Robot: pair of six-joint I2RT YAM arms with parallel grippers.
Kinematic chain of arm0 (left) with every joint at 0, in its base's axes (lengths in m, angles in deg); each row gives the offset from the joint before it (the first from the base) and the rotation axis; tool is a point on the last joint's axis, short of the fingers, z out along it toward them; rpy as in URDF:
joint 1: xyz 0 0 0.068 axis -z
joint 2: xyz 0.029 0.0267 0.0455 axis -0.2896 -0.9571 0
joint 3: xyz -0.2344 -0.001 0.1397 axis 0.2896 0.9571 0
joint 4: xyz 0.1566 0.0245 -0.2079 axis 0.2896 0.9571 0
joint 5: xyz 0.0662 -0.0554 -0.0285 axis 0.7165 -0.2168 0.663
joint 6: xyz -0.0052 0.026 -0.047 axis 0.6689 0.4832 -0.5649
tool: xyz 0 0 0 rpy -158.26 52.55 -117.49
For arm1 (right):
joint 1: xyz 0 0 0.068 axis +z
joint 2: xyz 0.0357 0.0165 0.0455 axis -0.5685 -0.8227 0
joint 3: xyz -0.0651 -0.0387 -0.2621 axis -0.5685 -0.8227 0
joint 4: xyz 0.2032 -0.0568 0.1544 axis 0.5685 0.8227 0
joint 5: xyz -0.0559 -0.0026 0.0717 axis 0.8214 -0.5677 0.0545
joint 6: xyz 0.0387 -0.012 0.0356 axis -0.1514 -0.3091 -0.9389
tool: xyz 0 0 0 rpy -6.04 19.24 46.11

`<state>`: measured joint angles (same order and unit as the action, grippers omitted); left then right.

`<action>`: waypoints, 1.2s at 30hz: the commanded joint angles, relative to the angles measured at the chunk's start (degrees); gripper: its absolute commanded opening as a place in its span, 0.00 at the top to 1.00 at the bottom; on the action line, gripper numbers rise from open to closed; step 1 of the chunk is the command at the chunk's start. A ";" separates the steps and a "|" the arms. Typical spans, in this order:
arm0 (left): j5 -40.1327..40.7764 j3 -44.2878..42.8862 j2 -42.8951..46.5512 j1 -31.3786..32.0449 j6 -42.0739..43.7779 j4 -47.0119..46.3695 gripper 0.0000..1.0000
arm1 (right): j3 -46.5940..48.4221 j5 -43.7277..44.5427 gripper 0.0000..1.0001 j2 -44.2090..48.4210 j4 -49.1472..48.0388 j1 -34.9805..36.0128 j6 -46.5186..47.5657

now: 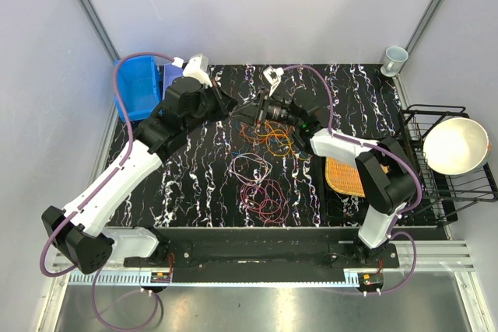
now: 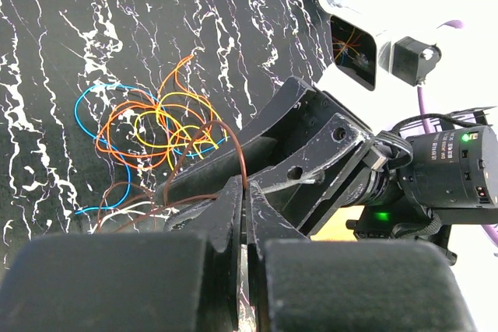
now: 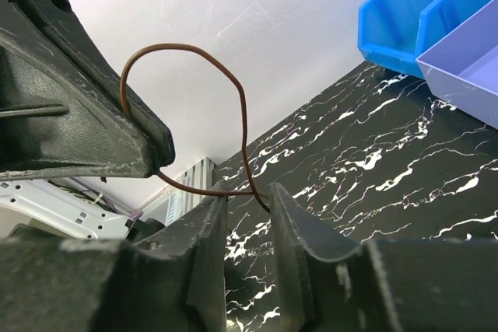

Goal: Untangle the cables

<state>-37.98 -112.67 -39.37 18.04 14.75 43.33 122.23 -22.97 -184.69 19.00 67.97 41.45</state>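
1. My left jaws are fully closed on the brown cable (image 3: 243,118). They pinch it at the very tips.
2. My right jaws stand partly apart, tip to tip with the left ones. The same brown cable runs into their gap, but as far as I can see they do not clamp it.
3. Between the two pairs of jaws the brown cable rises in a free loop above the worktop (image 1: 194,184). I judge it is held up so that it comes away from the others, and so that the right jaws can take a second hold.
4. Just below the jaws lies the tangle of orange, yellow and blue cables (image 1: 272,138). In the left wrist view the lower end of the brown cable appears to go down into it.
5. Nearer to my bases, the whitish-pink loop (image 1: 247,167) and the magenta-red loop (image 1: 264,196) lie apart from the tangle, so I think they are already separated.
6. At the far left corner stand a blue bin (image 1: 134,91) and a lavender bin (image 3: 467,68). I see no cable in the parts that show.
7. On the right, a dish rack (image 1: 420,114) holds a white bowl (image 1: 455,145), and an orange woven mat (image 1: 345,176) lies beside it.
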 commanded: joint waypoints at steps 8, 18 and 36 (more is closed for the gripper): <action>-0.65 1.50 1.35 0.02 -1.22 -4.59 1.00 | 2.41 1.65 0.94 -0.66 -3.20 0.69 0.01; 2.14 0.36 4.51 -0.51 1.23 0.31 0.29 | 1.62 2.27 1.00 0.48 -2.41 0.69 0.89; 22.89 7.38 29.37 -1.56 8.19 31.09 0.01 | 18.20 4.11 1.00 2.16 14.72 0.78 8.80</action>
<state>-21.07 -110.77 -15.50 16.72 22.86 67.57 132.24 -20.06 -185.15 29.34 68.10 46.35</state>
